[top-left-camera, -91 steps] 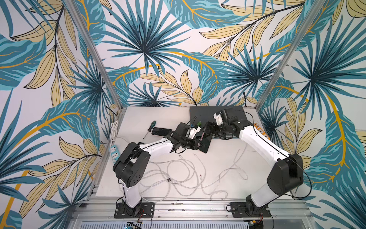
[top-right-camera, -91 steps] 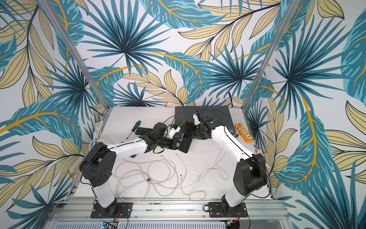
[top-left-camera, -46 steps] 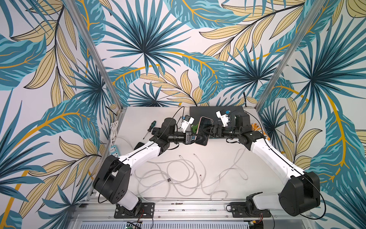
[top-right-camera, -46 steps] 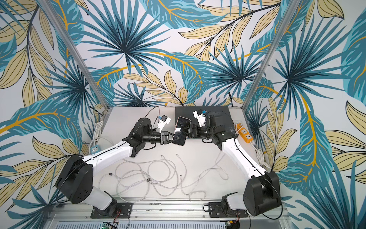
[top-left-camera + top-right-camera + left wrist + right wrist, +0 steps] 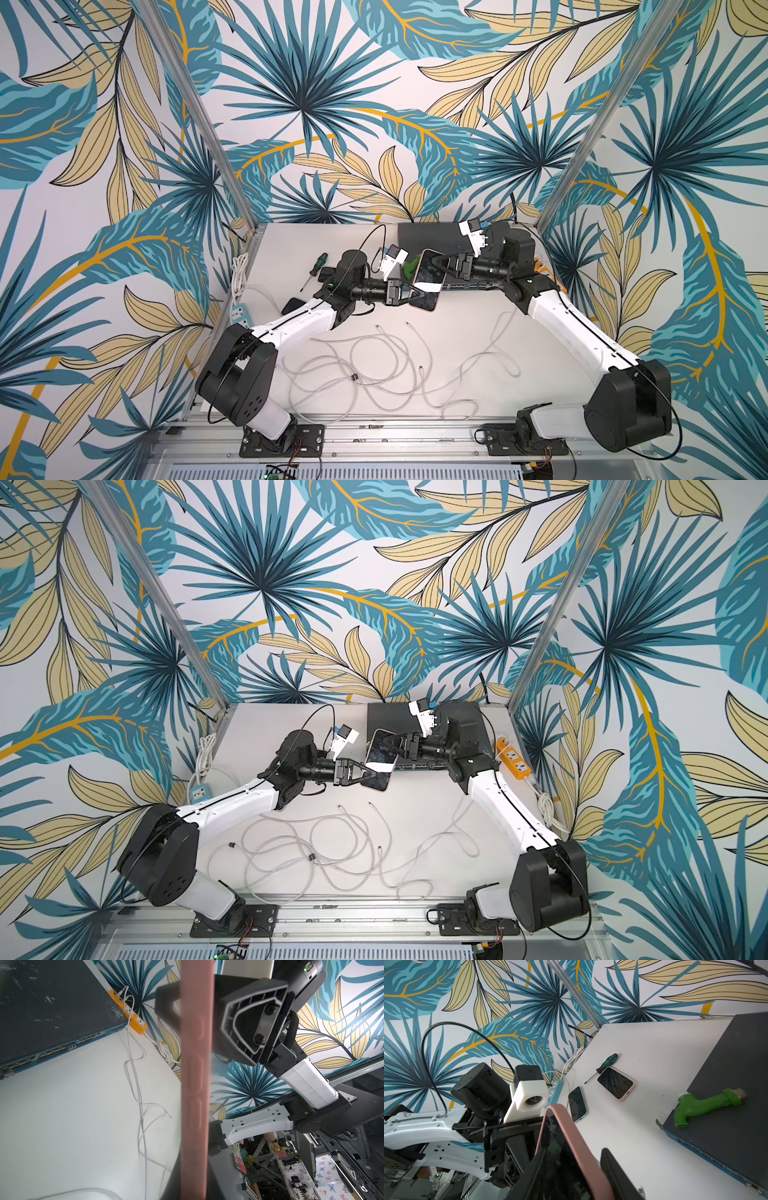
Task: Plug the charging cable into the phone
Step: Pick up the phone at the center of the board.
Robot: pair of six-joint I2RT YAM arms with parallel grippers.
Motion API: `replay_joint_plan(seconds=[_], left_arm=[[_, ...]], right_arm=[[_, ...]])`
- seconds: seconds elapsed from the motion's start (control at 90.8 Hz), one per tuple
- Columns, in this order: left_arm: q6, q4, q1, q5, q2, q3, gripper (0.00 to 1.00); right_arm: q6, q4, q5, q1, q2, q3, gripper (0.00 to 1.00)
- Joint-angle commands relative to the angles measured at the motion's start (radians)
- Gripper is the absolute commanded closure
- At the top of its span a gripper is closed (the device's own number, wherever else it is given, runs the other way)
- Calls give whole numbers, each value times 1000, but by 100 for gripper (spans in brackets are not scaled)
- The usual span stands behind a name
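1. Left gripper (image 5: 405, 293): reaches in from 9 o'clock in both top views. Jaws clamped tight on the lower end of the phone (image 5: 428, 277).
2. Right gripper (image 5: 437, 262): comes in from 3 o'clock. Its fingers (image 5: 249, 1014) straddle the phone's upper end, one on each side of the pink edge. Cannot tell whether they press on it.
3. Phone: pink case, dark glass. It is held clear of the table (image 5: 449, 316) and tilted, with its long axis running roughly 6 to 12 o'clock between the two grippers. The side buttons on the pink edge face the left wrist camera.
4. Charging cables (image 5: 374, 365): white, in loose tangled loops flat on the table at 6 o'clock from the phone. They are well apart from the phone and from both grippers. Nearest plug end (image 5: 407, 323) lies free.
5. 12 o'clock: dark network switch (image 5: 428, 237) with a green tap (image 5: 704, 1105) lying on top.
6. 9 o'clock: screwdriver (image 5: 316, 268), a pale-cased phone (image 5: 616, 1083) just beside its handle and a blue-cased phone (image 5: 577, 1104), both phones flat with screens up. Blue power strip (image 5: 241, 316) at 8 o'clock on the table edge. Orange power strip (image 5: 513, 758) at 3 o'clock.
7. Writing: a pink card (image 5: 241, 1164) beyond the table carries a square code. The print is too blurred to read.
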Motion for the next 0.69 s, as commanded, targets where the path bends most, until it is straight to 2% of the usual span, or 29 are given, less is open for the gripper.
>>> replay_joint_plan(seconds=[0.0, 0.055, 0.099, 0.198, 0.242, 0.275, 0.463, 0.573, 0.683], left_arm=[[-8, 83, 1, 19, -30, 22, 100], [-13, 82, 1, 19, -29, 24, 98], [-7, 67, 1, 15, -30, 27, 82], [25, 11, 0, 17, -32, 43, 54], [50, -32, 0, 19, -33, 59, 48], [69, -60, 0, 25, -33, 74, 47], [122, -148, 0, 82, -19, 163, 49], [155, -181, -5, 103, -15, 196, 56], [162, -188, -17, 138, 1, 219, 69]], right_arm=[[24, 67, -62, 1, 1, -13, 62], [24, 66, -65, 0, -4, -18, 71], [19, 60, -63, 0, -8, -22, 78], [11, 52, -62, -2, -12, -29, 92], [11, 50, -67, -4, -11, -30, 96], [12, 49, -72, -4, -9, -29, 100], [48, 78, -93, -10, 2, -30, 100], [91, 129, -136, -10, 11, -32, 100], [108, 127, -169, -10, 30, -18, 100]])
